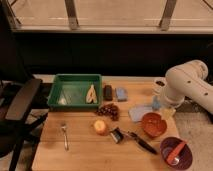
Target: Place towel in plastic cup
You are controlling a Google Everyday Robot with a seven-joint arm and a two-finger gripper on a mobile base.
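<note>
Camera view: front-on over the wooden table (80,152), white arm reaching in from the right.
Towel and pincer: the towel (139,113), a thin pale blue-grey square of cloth, lies on the table just left of the pincer (163,108), slightly nearer the camera, and looks apart from it.
Towel's neighbours: round orange bowl (152,125) just beside its right corner, dark cluster of grapes (108,110) to its left.
Towel's look: flat, spread out, soft-edged, one corner pointing toward the bowl.
Light-blue thing: a small light-blue thing shows right at the pincer; part of it, touching it or not, cannot tell.
Arm pose: the thick white arm (189,81) has its elbow high at the right edge, and its forearm slopes down and left to a wrist low behind the orange bowl.
Pincer state: apart or together, cannot tell.
</note>
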